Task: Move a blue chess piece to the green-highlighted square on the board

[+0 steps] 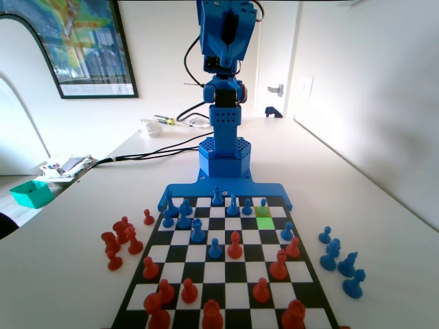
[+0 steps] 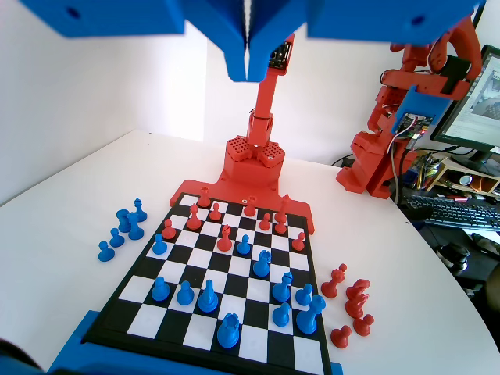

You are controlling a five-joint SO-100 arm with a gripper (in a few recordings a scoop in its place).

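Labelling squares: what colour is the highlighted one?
Bright green, the highlighted square, clearest in the fixed view.

The board [image 1: 226, 274] is a flat black-and-white checkerboard lying on the table, with a blue plastic frame along its far edge in the fixed view. The green-highlighted square [image 1: 265, 223] glows bright green in the third row from that frame, toward the right — nothing stands on it. Directly behind it, on a yellow-green tinted square of the second row, stands the blue chess piece [image 1: 262, 203] — a short pawn with a round knob head, upright on its flared base.
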